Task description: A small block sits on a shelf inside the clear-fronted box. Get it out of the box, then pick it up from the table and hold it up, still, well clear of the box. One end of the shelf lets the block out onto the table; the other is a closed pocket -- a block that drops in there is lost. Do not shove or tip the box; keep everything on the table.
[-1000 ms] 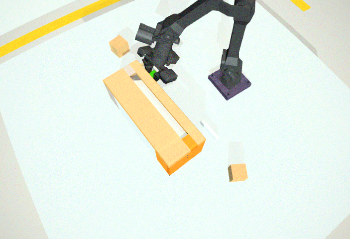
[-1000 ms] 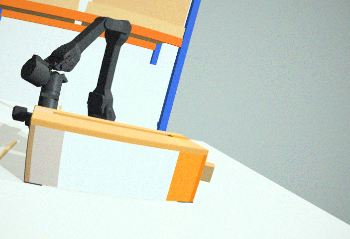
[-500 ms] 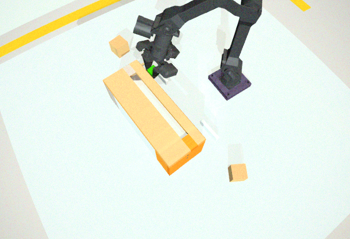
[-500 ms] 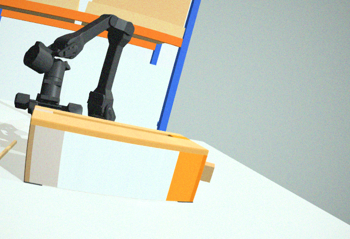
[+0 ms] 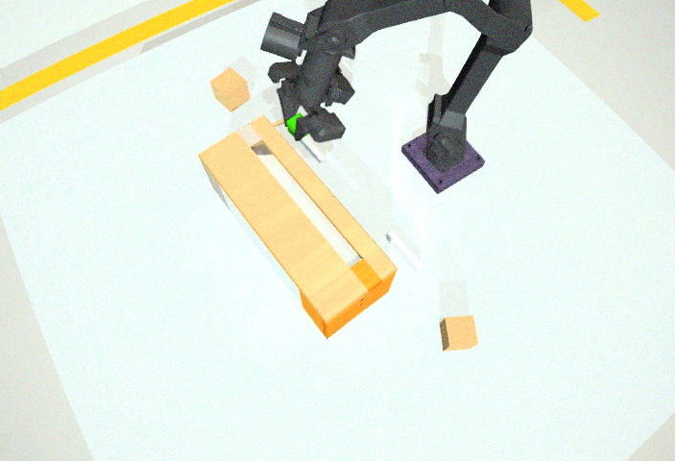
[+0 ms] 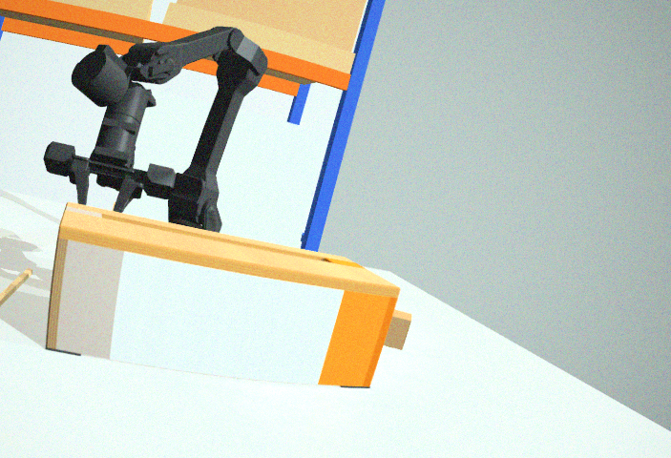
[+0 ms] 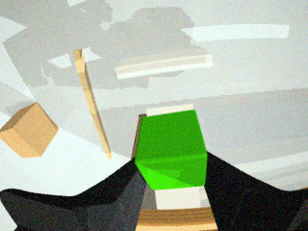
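The green block (image 5: 294, 124) (image 7: 172, 140) is between the fingertips of my gripper (image 5: 293, 129) (image 7: 173, 156), which is shut on it. Both are outside the box (image 5: 273, 217) (image 6: 211, 248), just behind its long back side near the grey end. In the exterior view the fingers reach down behind the box top, and the box hides the block. How high the block is above the table is hard to tell. The box stands upright, with an orange panel (image 5: 343, 312) (image 6: 357, 340) at its other end.
A wooden cube (image 5: 229, 89) (image 7: 30, 131) lies beyond the grey end, near a thin wooden stick (image 6: 8, 292) (image 7: 91, 103). Another wooden cube (image 5: 460, 332) (image 6: 399, 330) lies past the orange end. A white bar (image 5: 403, 250) lies behind the box. The purple arm base (image 5: 438, 181) is farther back.
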Motion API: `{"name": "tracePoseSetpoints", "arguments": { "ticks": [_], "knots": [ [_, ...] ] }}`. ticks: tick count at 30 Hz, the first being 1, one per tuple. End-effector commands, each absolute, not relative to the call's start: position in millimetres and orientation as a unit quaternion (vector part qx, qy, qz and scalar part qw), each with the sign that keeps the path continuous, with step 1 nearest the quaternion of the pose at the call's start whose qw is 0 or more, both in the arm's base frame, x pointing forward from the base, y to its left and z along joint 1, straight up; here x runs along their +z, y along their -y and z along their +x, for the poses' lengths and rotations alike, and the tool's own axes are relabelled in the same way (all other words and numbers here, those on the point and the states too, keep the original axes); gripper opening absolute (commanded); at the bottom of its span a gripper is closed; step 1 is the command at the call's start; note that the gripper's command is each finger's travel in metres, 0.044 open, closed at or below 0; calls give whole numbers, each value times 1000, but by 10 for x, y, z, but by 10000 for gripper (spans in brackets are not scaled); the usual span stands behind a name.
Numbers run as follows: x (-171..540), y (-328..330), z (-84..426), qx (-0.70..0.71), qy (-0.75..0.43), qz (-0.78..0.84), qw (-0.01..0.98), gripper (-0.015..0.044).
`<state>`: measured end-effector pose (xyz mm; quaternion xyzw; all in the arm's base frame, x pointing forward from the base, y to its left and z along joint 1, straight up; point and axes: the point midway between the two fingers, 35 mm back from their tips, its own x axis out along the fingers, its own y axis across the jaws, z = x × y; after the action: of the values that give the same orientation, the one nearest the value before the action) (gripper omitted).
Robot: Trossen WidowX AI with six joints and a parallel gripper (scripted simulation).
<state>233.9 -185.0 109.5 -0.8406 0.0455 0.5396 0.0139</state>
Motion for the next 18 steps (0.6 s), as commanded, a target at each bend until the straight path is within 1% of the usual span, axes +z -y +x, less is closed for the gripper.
{"name": "tracePoseSetpoints", "arguments": {
  "ticks": [1,18],
  "knots": [
    [1269,1786,2338,534,-83,-841,31,0],
    [1870,1430,2137,472,-248,-833,148,0]
  ]
}}
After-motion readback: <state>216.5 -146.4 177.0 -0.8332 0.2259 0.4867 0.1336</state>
